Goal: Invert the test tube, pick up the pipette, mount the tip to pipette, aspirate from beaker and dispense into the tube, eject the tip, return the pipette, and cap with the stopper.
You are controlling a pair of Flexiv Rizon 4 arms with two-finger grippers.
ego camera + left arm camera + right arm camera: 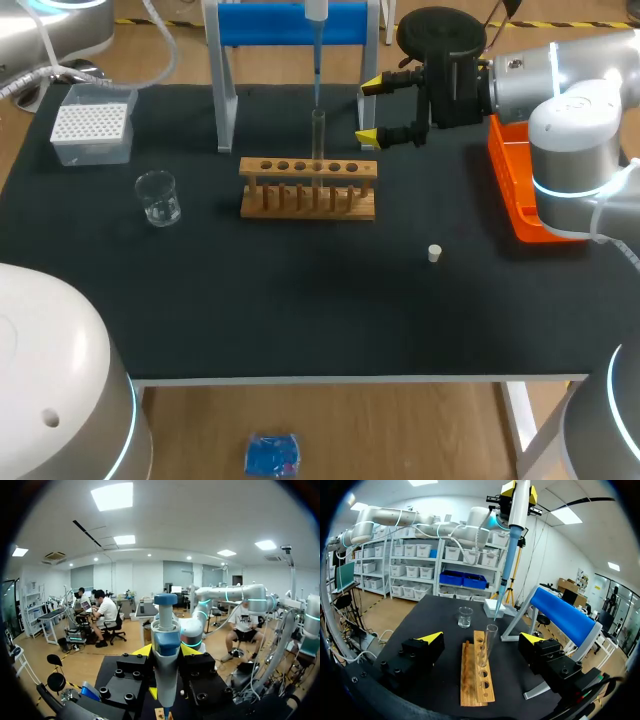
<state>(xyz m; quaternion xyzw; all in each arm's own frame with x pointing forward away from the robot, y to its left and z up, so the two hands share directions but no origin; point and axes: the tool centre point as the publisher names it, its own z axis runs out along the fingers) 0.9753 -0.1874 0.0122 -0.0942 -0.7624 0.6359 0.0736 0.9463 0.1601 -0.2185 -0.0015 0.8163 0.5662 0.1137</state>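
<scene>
A clear test tube (pixel 318 135) stands upright in the wooden rack (pixel 308 190). In the left wrist view my left gripper (pixel 166 652) is shut on the pipette (pixel 166 645), which hangs upright. The pipette (pixel 316 30) carries a blue tip that ends right at the tube's mouth. My right gripper (pixel 370 110) is open just right of the tube. In the right wrist view the tube (pixel 487 647) rises between that gripper's (pixel 481 639) spread fingers, untouched, with the pipette (pixel 512 545) above it. A white stopper (pixel 434 253) lies on the mat, front right. The glass beaker (pixel 158 197) stands at the left.
A white tip box (pixel 92 122) sits at the back left. The blue-and-white pipette stand (pixel 290 25) rises behind the rack. An orange tray (pixel 515 190) lies along the right edge under my right arm.
</scene>
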